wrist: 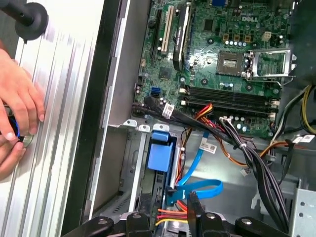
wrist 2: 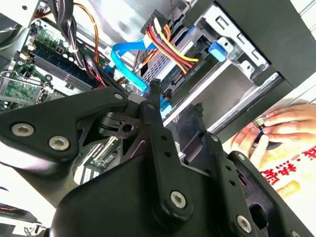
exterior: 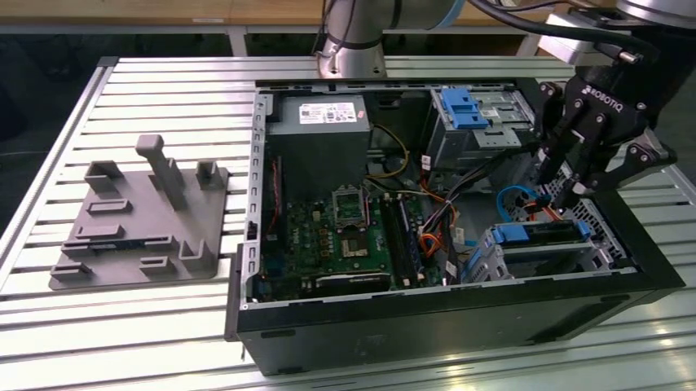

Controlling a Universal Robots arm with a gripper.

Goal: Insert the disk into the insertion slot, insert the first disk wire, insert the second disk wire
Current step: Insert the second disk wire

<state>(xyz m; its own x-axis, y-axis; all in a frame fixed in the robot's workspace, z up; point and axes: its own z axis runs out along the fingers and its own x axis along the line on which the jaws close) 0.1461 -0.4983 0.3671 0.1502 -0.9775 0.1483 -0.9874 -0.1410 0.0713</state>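
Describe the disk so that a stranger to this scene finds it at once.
Find the open black computer case. In its corner at the exterior view's right, beneath the gripper, the disk sits in the silver perforated insertion slot. Its bright blue carrier frame sets it apart from the grey cage farther back, which bears a blue latch.

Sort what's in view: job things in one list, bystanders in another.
Job: gripper, disk, insertion slot, blue flat wire, red-yellow-black wire.
Lying about: grey fixture plate, motherboard, power supply, cage with blue latch, person's hand.
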